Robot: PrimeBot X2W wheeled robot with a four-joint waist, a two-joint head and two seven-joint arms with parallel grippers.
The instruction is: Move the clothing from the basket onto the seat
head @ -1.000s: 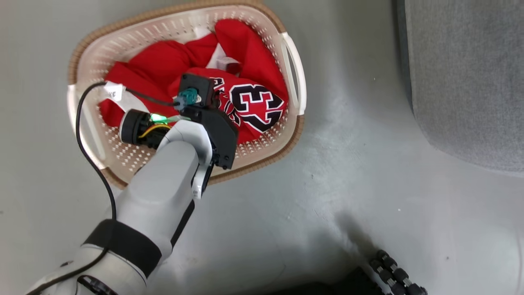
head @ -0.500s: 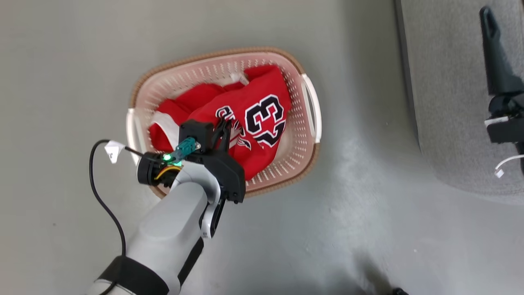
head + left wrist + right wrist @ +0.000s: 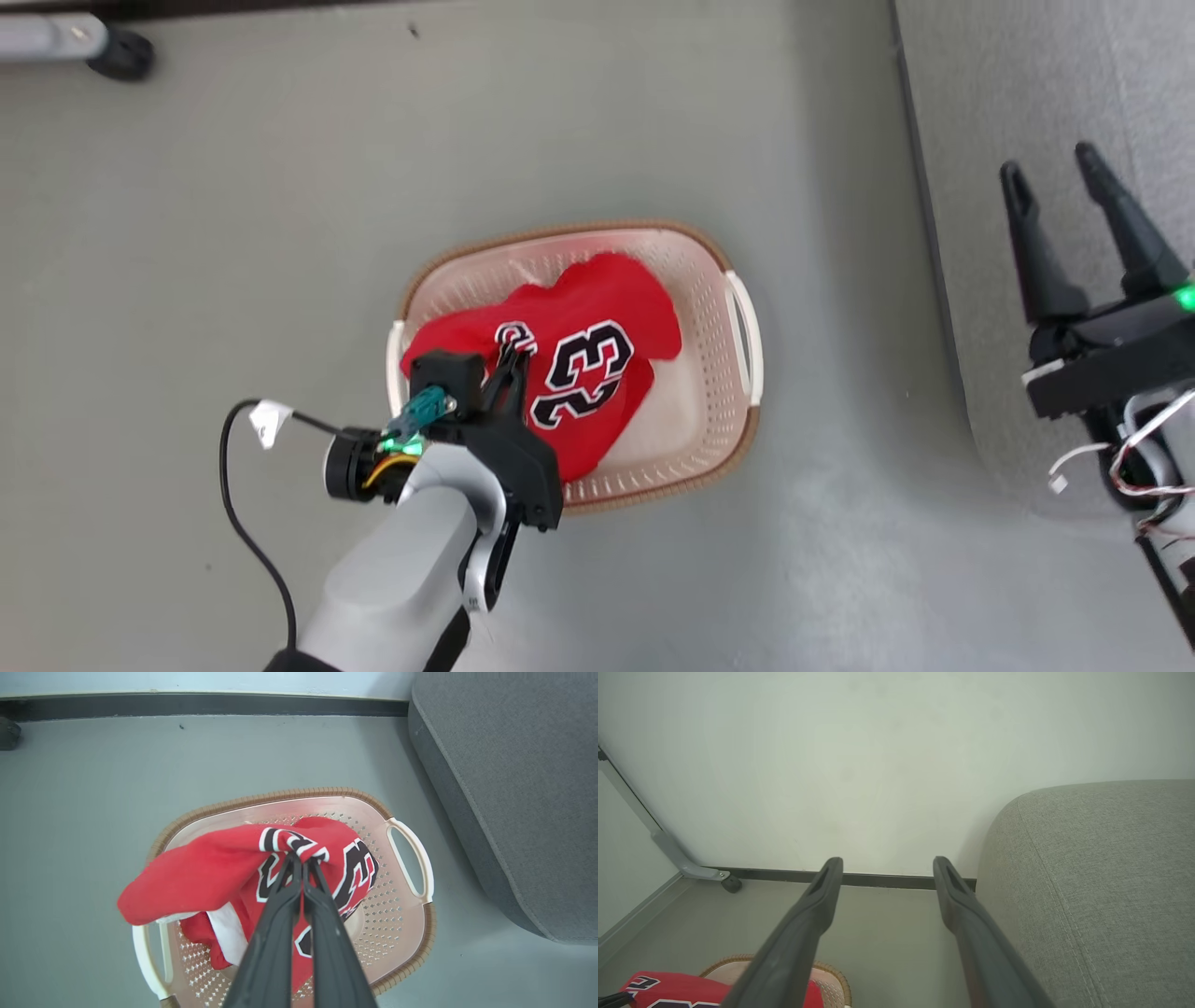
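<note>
Nearest, at 7 o'clock in the head view, the one left gripper (image 3: 513, 359) has its two fingers pinched tight on the jersey (image 3: 597, 373), gripping it at the lettering beside the number 23. The left wrist view shows the cloth draped from that pinch over the basket (image 3: 711, 411). A second red garment (image 3: 229, 931) with a white stripe hangs under it, low in the basket at 7 o'clock. Whether the fingers also catch this one I cannot tell. There is one basket on the grey floor (image 3: 233, 233), with two white handles at 3 and 9 o'clock. Toward 3 o'clock, the one right gripper (image 3: 1050, 168) holds its two fingers wide apart, with nothing between them, above the edge of the single seat (image 3: 1027, 75). Farthest, at 11 o'clock, one metal leg (image 3: 56, 37) on a black foot stands by the wall.
</note>
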